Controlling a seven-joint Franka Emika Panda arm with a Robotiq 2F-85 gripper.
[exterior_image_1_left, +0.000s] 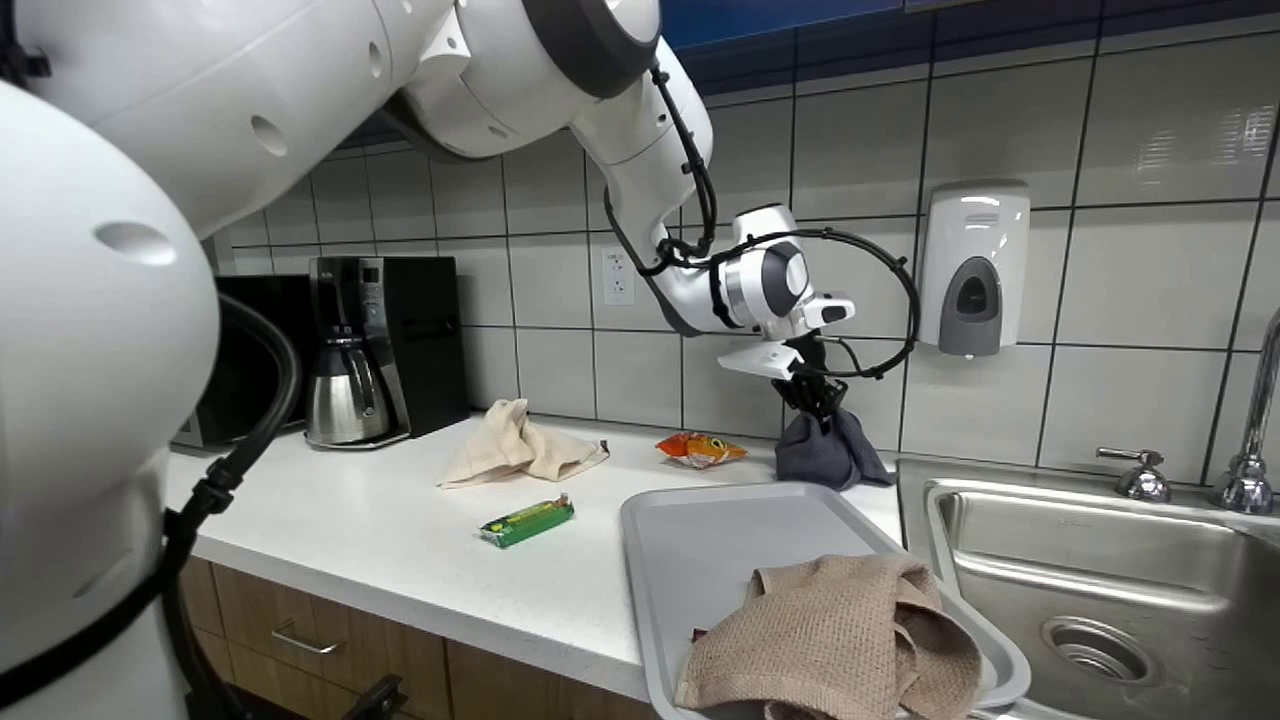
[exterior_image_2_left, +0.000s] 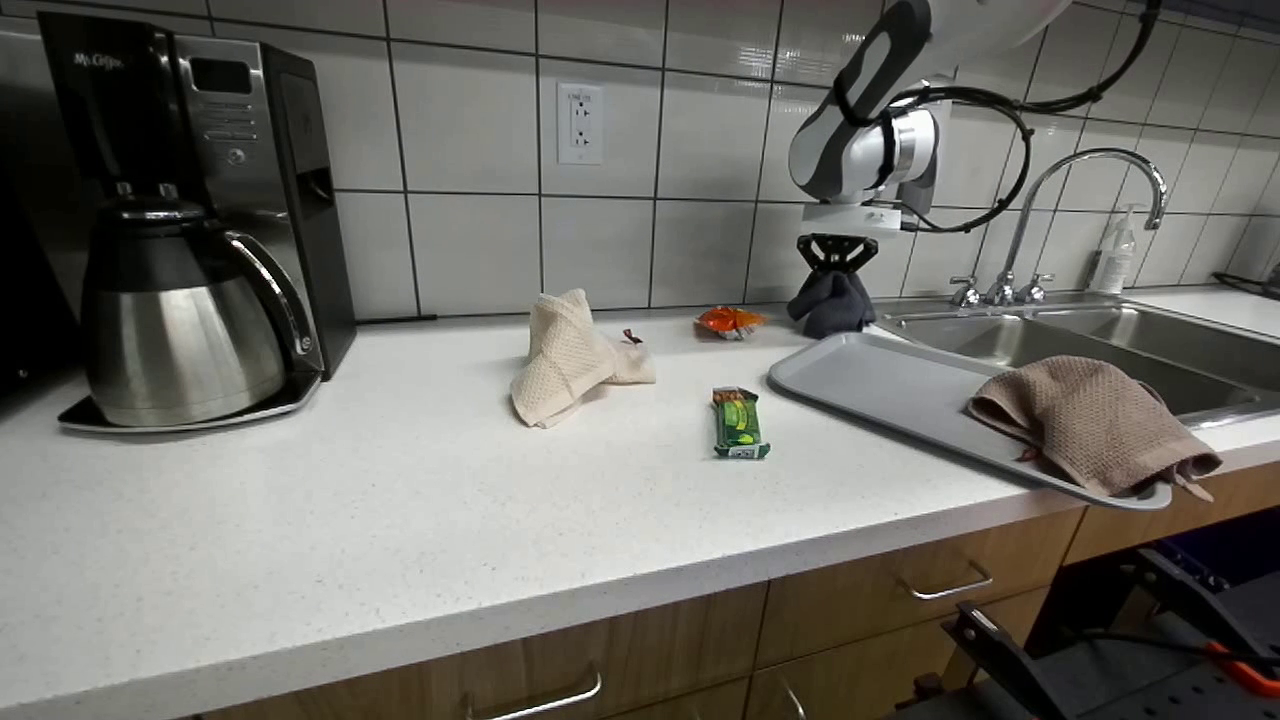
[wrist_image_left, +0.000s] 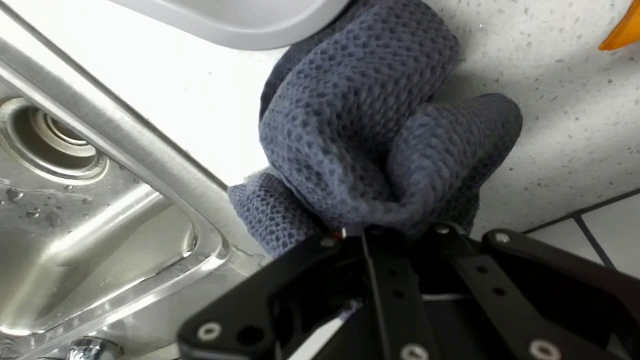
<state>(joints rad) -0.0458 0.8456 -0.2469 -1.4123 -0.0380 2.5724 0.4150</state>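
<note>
while the pincer (exterior_image_2_left: 836, 266) is gripping the top of the dark cloth (wrist_image_left: 370, 115), this cloth rests on the tabletop (exterior_image_2_left: 450, 500), between the sink (wrist_image_left: 125, 130) and the orange packet (exterior_image_1_left: 700, 449); the tray (exterior_image_1_left: 740, 530) is just beside it.

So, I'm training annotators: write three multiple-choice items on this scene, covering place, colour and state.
1. What does the brown cloth lie on? A: faucet; B: gray tray; C: coffee maker.
2. The wrapped bar is mainly: A: blue; B: pink; C: green.
3. The gripper is: A: shut on the dark cloth; B: wide open; C: shut on the tray.

1 B: it drapes over the tray in both exterior views.
2 C: green covers most of it.
3 A: its jaws pinch the cloth's bunched top.
</note>
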